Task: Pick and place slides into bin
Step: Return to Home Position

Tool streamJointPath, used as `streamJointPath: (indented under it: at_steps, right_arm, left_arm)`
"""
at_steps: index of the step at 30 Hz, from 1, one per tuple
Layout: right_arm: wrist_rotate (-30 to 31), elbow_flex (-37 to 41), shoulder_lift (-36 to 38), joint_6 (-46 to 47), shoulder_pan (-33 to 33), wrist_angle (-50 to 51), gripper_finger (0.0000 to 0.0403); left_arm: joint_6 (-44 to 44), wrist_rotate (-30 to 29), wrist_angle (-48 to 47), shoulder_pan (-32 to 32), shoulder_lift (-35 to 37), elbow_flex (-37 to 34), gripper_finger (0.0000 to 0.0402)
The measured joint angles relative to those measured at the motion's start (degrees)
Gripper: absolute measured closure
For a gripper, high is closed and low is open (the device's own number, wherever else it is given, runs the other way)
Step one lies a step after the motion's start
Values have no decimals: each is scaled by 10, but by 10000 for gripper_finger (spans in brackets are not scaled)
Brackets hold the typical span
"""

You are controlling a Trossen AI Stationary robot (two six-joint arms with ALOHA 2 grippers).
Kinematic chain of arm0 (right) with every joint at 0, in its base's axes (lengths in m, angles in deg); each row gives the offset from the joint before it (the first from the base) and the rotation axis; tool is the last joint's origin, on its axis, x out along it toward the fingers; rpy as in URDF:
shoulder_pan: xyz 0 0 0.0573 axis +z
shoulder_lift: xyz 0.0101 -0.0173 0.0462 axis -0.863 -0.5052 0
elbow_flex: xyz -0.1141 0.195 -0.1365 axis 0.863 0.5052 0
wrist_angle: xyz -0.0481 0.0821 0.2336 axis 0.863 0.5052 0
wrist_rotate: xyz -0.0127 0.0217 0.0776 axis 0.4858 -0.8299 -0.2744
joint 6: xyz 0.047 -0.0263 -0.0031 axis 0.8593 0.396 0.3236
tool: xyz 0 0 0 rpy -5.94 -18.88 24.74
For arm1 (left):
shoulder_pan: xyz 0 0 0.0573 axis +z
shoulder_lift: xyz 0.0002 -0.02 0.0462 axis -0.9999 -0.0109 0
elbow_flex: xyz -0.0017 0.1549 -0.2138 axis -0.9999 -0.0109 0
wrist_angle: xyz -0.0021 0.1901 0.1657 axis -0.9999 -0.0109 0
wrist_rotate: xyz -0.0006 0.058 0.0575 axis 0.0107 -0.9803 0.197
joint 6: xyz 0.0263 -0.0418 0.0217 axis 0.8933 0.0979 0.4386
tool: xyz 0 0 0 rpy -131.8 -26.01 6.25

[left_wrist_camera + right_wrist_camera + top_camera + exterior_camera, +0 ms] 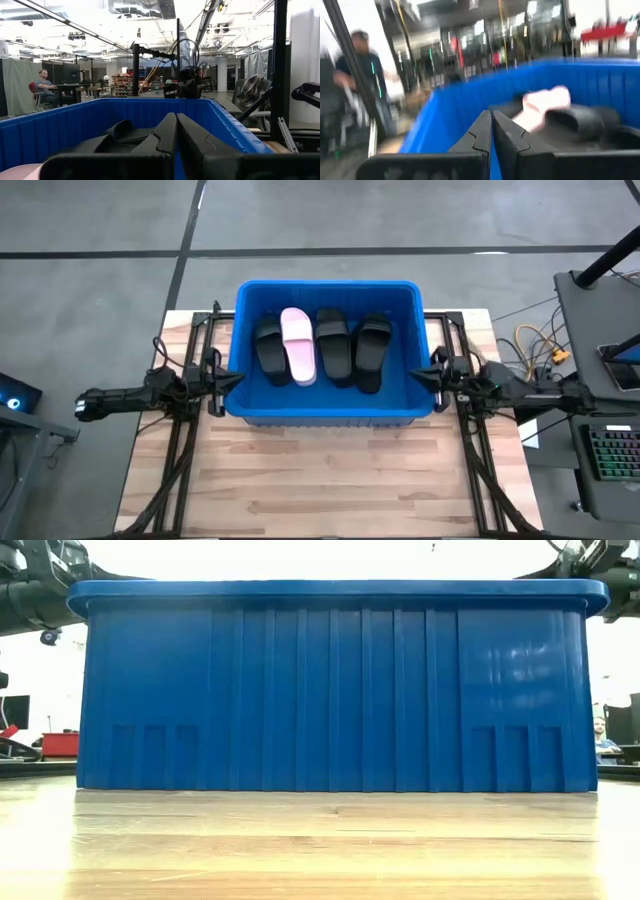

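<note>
The bin [325, 412] sits at upper centre, holding four visible slides [333, 345]: three black, one pink. The left gripper [237, 380] and right gripper [419, 375], both clenched empty, flank its rim.

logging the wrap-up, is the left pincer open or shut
Shut: in its wrist view the left pincer's fingers meet with no gap, nothing between them, at the bin's edge.

Open industrial lab — exposed ceiling ducts [142, 6], person [44, 86] seated at desk [75, 86].
</note>
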Motion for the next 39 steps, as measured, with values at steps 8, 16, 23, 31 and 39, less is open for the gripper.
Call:
streamJointPath:
  at_steps: [8, 16, 23, 31, 39]
  right_arm:
    - [7, 68, -5, -64, 2, -155, 394]
    - [-17, 67, -12, -84, 1, -137, 394]
    - [-35, 70, -5, -112, 2, -148, 394]
    - [-35, 76, -5, -87, 2, -204, 394]
    - [-33, 76, -8, -58, 2, -214, 394]
  left_arm:
    - [2, 0, 0, 0, 5, 0, 402]
    - [1, 0, 0, 0, 5, 0, 402]
    - [1, 0, 1, 0, 5, 0, 402]
    - [0, 0, 1, 0, 5, 0, 402]
    - [0, 0, 1, 0, 5, 0, 402]
